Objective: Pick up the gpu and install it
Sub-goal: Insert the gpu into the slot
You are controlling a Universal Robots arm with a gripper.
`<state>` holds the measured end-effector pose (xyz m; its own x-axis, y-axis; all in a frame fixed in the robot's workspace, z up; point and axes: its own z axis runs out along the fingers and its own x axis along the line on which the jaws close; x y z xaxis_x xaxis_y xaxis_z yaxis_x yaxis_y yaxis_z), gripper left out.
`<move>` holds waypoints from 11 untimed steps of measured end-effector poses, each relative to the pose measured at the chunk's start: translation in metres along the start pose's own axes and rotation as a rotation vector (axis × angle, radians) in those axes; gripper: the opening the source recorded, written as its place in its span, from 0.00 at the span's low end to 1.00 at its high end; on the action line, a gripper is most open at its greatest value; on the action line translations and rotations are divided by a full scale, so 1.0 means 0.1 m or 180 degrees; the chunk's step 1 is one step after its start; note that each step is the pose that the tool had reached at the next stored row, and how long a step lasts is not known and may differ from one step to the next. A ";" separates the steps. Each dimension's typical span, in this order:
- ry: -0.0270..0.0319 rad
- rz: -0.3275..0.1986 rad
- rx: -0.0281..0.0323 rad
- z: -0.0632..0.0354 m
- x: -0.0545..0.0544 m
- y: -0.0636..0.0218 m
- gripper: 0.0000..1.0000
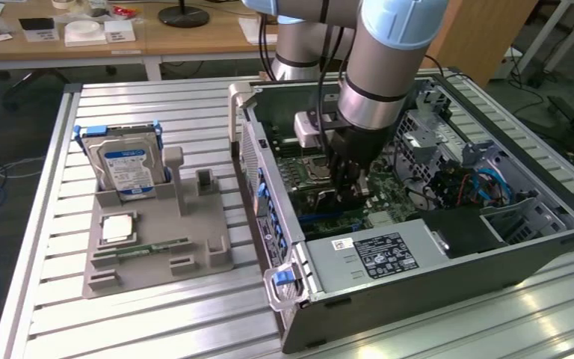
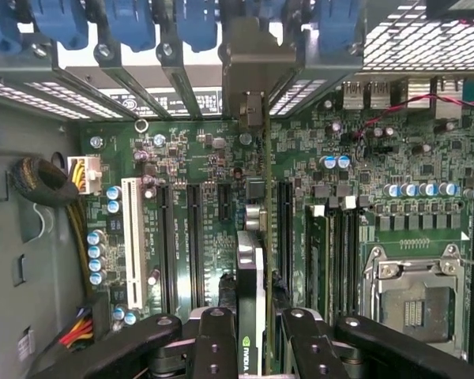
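Exterior view shows the big metal worktop first; on it lies the open computer case, and beside that, on the exterior view's left, a grey holder with the silver hard drive standing in it; the robot arm reaches down into the case; the jaws are clenched on the gpu, a thin black card held on edge just over the green motherboard, its pale metal end up by the back slots of the case; I think the card is light and stiff but easy to hurt, so holding its long flat sides is best; a small green and white logo sits on the card; its letters read NVIDIA.
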<state>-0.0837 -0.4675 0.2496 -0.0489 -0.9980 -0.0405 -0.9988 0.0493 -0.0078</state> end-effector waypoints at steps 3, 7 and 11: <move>0.0000 0.0000 0.0000 0.028 0.00 0.002 0.27; -0.0013 0.0001 0.0000 0.029 0.00 0.004 0.27; -0.0015 0.0001 0.0000 0.039 0.00 0.003 0.27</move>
<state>-0.0840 -0.4675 0.2457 -0.0490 -0.9978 -0.0452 -0.9987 0.0494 -0.0077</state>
